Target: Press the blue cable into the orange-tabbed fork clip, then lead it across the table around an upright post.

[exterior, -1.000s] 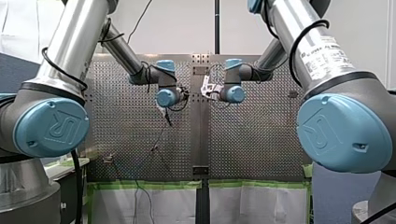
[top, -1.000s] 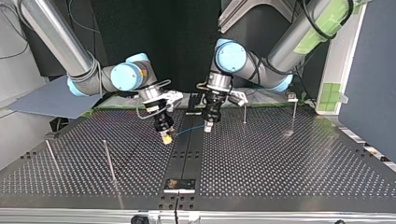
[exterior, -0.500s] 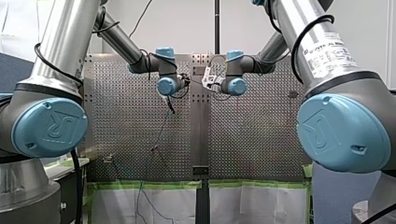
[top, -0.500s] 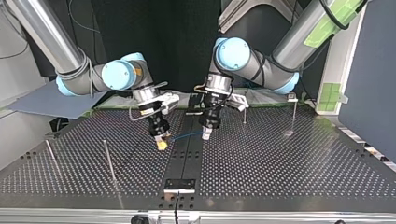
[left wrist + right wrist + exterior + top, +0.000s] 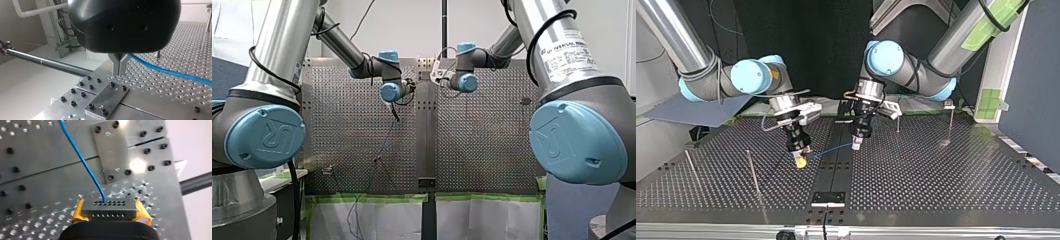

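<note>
Stretching low over the perforated table (image 5: 936, 175), the blue cable (image 5: 831, 149) is being held between two end effectors, on the far side of the bolted plate (image 5: 828, 198) in the top view. The left end effector (image 5: 119, 71) is being shown with its metal fingers (image 5: 115, 62) pressed together on the cable, which is running out from behind them. The right end effector (image 5: 110, 207), edged by yellow pads (image 5: 78, 211), is being shown pinching the cable's other reach, just short of the plate.

The cable is being judged thin, light and limp. It is likely to sag wherever it is left unsupported, and its smooth jacket may be slipping through a loose pinch. Hold is best being taken close to the stretch that is to be pressed home, with the tension shared by both ends.

The orange-tabbed fork clip is not being made out in any view. An upright post (image 5: 752, 172) is standing off to one side of the plate, with others farther away; which one is meant cannot be told. In the front view both end effectors are being masked by the wrists.
</note>
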`<state>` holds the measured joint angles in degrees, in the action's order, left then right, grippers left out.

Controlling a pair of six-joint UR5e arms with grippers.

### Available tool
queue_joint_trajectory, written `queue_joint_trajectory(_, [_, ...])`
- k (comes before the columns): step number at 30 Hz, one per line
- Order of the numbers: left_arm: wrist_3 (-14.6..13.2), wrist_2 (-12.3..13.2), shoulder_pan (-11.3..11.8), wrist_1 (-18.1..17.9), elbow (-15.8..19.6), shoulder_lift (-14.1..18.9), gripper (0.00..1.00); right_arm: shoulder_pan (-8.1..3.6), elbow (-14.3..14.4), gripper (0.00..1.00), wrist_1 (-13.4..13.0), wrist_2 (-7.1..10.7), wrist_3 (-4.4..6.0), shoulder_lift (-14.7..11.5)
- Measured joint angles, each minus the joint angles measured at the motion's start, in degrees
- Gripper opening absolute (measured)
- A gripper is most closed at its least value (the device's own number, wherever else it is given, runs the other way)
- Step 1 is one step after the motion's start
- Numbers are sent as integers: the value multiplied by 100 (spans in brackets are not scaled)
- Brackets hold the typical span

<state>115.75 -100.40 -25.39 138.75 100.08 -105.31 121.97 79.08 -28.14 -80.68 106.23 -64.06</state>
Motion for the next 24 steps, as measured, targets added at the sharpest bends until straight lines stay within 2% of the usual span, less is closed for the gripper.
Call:
queue_joint_trajectory(8, [250, 129, 53, 29, -193, -8, 0, -58, -1, 0, 15, -2, 39, -96])
queue_joint_trajectory(24, [1110, 507, 170, 74, -772, -252, 0, -216, -2, 0, 26, -12, 188, -200])
